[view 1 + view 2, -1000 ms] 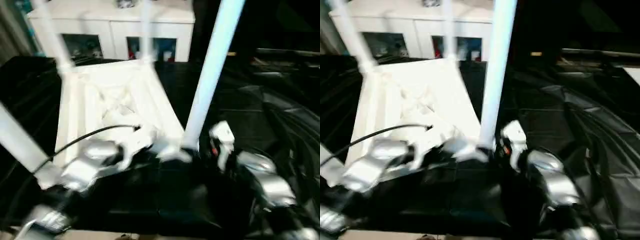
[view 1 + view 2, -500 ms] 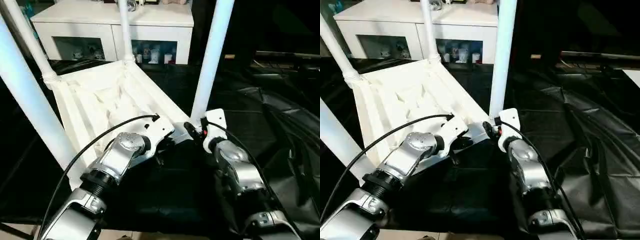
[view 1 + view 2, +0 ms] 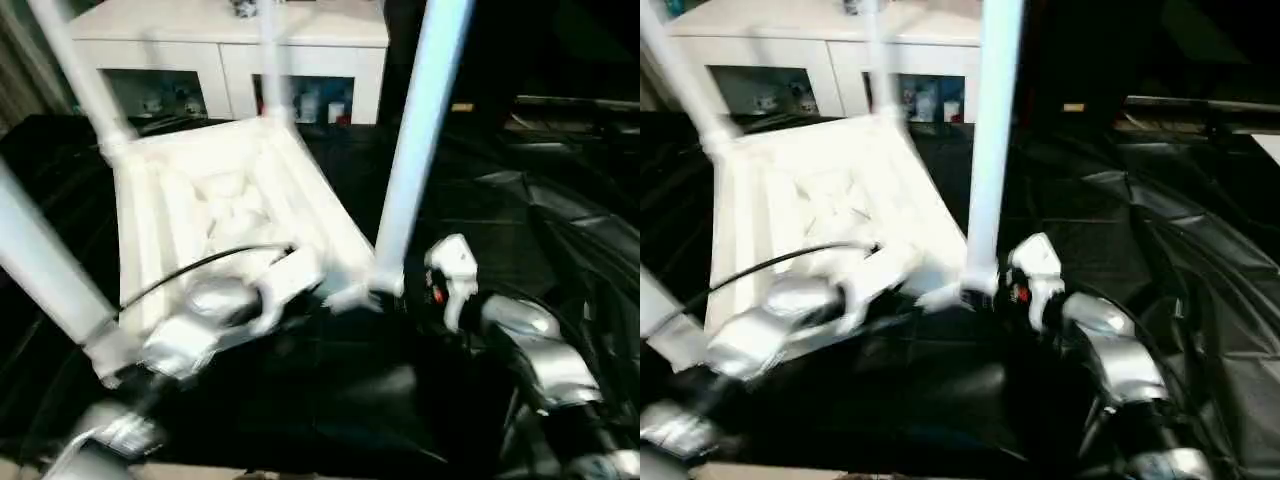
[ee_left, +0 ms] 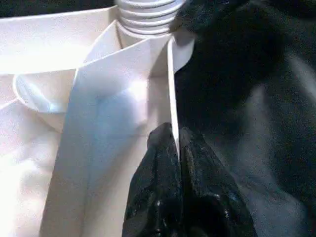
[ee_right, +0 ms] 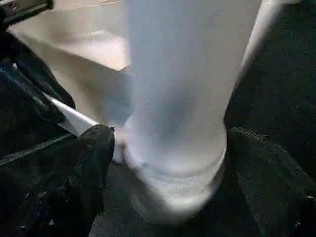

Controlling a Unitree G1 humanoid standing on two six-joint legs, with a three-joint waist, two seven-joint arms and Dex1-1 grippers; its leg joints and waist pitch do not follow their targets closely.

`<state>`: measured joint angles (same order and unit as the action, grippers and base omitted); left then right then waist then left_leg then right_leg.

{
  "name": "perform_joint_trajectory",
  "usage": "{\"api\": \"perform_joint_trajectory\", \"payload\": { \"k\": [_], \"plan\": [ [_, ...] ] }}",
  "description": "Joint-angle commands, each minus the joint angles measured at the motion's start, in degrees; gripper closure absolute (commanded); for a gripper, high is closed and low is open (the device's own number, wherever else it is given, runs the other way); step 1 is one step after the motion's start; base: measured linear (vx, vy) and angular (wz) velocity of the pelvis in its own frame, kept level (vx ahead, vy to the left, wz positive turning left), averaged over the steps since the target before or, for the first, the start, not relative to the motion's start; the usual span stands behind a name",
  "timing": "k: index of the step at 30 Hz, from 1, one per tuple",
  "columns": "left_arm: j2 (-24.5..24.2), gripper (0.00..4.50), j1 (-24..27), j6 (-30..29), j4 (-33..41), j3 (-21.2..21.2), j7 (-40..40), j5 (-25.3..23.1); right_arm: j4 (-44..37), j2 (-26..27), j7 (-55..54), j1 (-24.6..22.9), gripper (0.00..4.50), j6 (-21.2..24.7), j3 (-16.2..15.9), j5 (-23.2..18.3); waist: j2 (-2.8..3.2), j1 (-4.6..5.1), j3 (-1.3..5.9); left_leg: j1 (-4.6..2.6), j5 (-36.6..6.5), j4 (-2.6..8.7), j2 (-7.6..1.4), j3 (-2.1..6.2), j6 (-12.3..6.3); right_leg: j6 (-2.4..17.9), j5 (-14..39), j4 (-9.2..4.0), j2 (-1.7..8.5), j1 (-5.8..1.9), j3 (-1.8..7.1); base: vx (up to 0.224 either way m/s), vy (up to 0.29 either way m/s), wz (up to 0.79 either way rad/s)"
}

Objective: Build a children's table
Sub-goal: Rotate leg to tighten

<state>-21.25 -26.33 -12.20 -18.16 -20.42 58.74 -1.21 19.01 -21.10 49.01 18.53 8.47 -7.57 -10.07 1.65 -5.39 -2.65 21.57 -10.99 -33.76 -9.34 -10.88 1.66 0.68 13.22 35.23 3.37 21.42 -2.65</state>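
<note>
While the left gripper (image 4: 175,143) pinches the tabletop's rim (image 4: 170,89), the right gripper's (image 5: 168,148) spread fingers flank the fourth leg (image 3: 410,170), likely awaiting seating.

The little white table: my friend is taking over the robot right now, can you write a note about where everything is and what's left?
Left end effector: shut on the thin rim of the upside-down table top, near a leg socket.
Right end effector: open, one finger on each side of the near-right leg, at its base, not squeezing.
Done: four legs stand upright in the corner sockets.
Left: probably check that the near-right leg is tight, then turn the table onto its legs.
Behind: a white cabinet; black sheet underneath.
</note>
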Motion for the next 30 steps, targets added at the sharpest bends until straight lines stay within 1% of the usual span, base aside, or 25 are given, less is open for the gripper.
{"api": "perform_joint_trajectory", "payload": {
  "k": [1, 2, 4, 5, 8, 9, 11, 13, 16, 17, 19, 20, 21, 25, 27, 30],
  "plan": [
    [0.2, 4.5, 0.5, 1.8, 2.4, -1.4, 2.0, 1.9, -2.2, -1.4, 3.4, 0.1, 0.62, -0.6, -1.0, -0.5, -0.63, 0.0, 3.29, -1.15, -6.0, 3.55, -4.6, 1.77, -5.38, 14.1, 0.5, -3.61, 5.48, -1.81, 2.89, 0.0, 0.0, 0.0],
    [-0.5, 4.5, 0.8, 1.6, 3.0, -1.2, 2.9, 2.3, -2.7, -2.6, 5.6, -0.1, 0.62, -0.6, -1.7, -0.8, -0.57, -0.16, 3.35, -1.0, -5.2, 3.56, -4.68, 1.76, -5.57, 14.2, -0.8, -3.37, 5.44, -1.83, 2.83, 0.0, 0.0, 0.0],
    [-0.9, 4.5, 1.0, 1.5, 3.5, -0.9, 3.7, 2.9, -2.8, -3.1, 6.9, -0.1, 0.62, -0.5, -2.0, -1.2, -0.69, -0.22, 3.48, -0.88, -4.3, 3.38, -4.65, 1.73, -5.87, 14.4, -2.5, -3.08, 5.43, -1.83, 2.73, 0.0, 0.0, 0.0],
    [-1.3, 4.5, 1.2, 1.4, 3.9, -0.8, 4.1, 3.1, -2.8, -3.3, 7.7, 0.0, 0.62, -0.5, -2.2, -1.4, -0.74, -0.18, 3.42, -0.68, -4.3, 3.31, -4.52, 1.67, -6.05, 14.6, -3.0, -3.02, 5.49, -1.84, 2.73, 0.0, 0.0, 0.0],
    [-2.3, 4.5, 1.5, 1.8, 3.9, -0.8, 5.4, 3.2, -2.3, -3.6, 9.3, 0.4, 0.62, -0.4, -2.4, -1.7, -0.83, -0.1, 3.39, -0.67, -4.8, 3.25, -4.44, 1.62, -6.24, 14.5, -2.1, -3.09, 5.58, -1.82, 2.76, 0.0, 0.0, 0.0],
    [-2.4, 4.5, 1.5, 2.0, 3.9, -0.8, 5.6, 3.2, -2.2, -3.7, 9.6, 0.4, 0.79, -0.5, -2.6, -1.6, -0.82, -0.11, 3.42, -0.67, -4.6, 3.19, -4.39, 1.59, -6.29, 14.5, -2.2, -3.08, 5.56, -1.83, 2.74, 0.0, 0.0, 0.0],
    [-2.5, 4.5, 1.6, 2.2, 3.8, -0.6, 5.8, 3.1, -2.0, -3.7, 9.9, 0.5, 0.97, -0.6, -2.6, -1.5, -0.77, -0.18, 3.51, -0.67, -3.6, 3.07, -4.41, 1.56, -6.5, 14.5, -3.0, -2.95, 5.54, -1.84, 2.74, 0.0, 0.0, 0.0],
    [-2.5, 4.5, 1.6, 2.3, 3.8, -0.4, 6.1, 3.1, -1.7, -3.6, 10.3, 0.6, 1.14, -0.6, -2.5, -1.6, -0.84, -0.24, 3.56, -0.65, -3.1, 2.99, -4.39, 1.54, -6.71, 14.6, -3.8, -2.84, 5.5, -1.85, 2.7, 0.0, 0.0, 0.0],
    [-2.6, 4.5, 1.6, 2.2, 3.7, -0.3, 6.3, 3.1, -1.5, -3.5, 10.4, 0.7, 1.41, -0.6, -2.4, -1.9, -0.85, -0.29, 3.53, -0.67, -3.2, 2.99, -4.41, 1.52, -6.74, 14.6, -3.4, -2.86, 5.49, -1.83, 2.67, 0.0, 0.0, 0.0],
    [-2.7, 4.5, 1.6, 2.0, 3.7, -0.4, 6.3, 3.3, -1.5, -3.5, 10.6, 0.7, 1.45, -0.5, -2.4, -2.0, -0.97, -0.29, 3.51, -0.66, -3.3, 2.99, -4.38, 1.5, -6.75, 14.6, -3.0, -2.88, 5.5, -1.85, 2.68, 0.0, 0.0, 0.0],
    [-2.8, 4.5, 1.6, 2.0, 3.7, -0.5, 6.4, 3.3, -1.5, -3.5, 10.7, 0.6, 1.65, -0.5, -2.3, -2.0, -0.89, -0.31, 3.52, -0.65, -3.2, 2.95, -4.37, 1.49, -6.74, 14.6, -2.9, -2.87, 5.5, -1.83, 2.68, 0.0, 0.0, 0.0],
    [-2.8, 4.5, 1.5, 1.9, 3.6, -0.6, 6.4, 3.4, -1.5, -3.4, 11.0, 0.5, 1.72, -0.5, -2.2, -2.0, -1.09, -0.29, 3.44, -0.64, -3.5, 2.98, -4.38, 1.46, -6.7, 14.5, -2.4, -2.93, 5.48, -1.81, 2.68, 0.0, 0.0, 0.0],
    [-2.8, 4.5, 1.5, 1.9, 3.6, -0.6, 6.4, 3.4, -1.5, -3.4, 11.0, 0.5, 1.77, -0.5, -2.2, -2.0, -1.0, -0.33, 3.45, -0.67, -3.5, 3.0, -4.4, 1.51, -6.65, 14.5, -2.2, -2.9, 5.48, -1.8, 2.67, 0.0, 0.0, 0.0],
    [-2.6, 4.5, 1.6, 1.6, 3.3, -0.3, 6.2, 3.1, -1.2, -3.1, 10.7, 0.3, 1.81, -0.6, -2.2, -1.7, -0.99, -0.32, 3.51, -0.7, -2.8, 2.9, -4.37, 1.48, -6.81, 14.5, -2.9, -2.79, 5.45, -1.8, 2.67, 0.0, 0.0, 0.0],
    [-1.9, 4.5, 1.1, 1.2, 2.0, -0.2, 4.8, 2.4, -0.6, -2.6, 8.7, 0.1, 1.83, -0.8, -1.8, -1.1, -0.93, -0.29, 3.52, -0.65, -2.6, 2.85, -4.32, 1.47, -6.97, 14.6, -3.4, -2.76, 5.44, -1.82, 2.67, 0.0, 0.0, 0.0],
    [-0.1, 4.5, 0.0, 0.7, -0.6, 0.2, 1.6, 1.4, 1.4, -1.1, 4.2, 0.4, 1.83, -0.6, -0.7, -0.1, -0.94, -0.14, 3.35, -0.72, -4.0, 2.98, -4.32, 1.48, -6.29, 14.6, -1.0, -3.1, 5.45, -1.71, 2.68, 0.0, 0.0, 0.0]
  ]
}}
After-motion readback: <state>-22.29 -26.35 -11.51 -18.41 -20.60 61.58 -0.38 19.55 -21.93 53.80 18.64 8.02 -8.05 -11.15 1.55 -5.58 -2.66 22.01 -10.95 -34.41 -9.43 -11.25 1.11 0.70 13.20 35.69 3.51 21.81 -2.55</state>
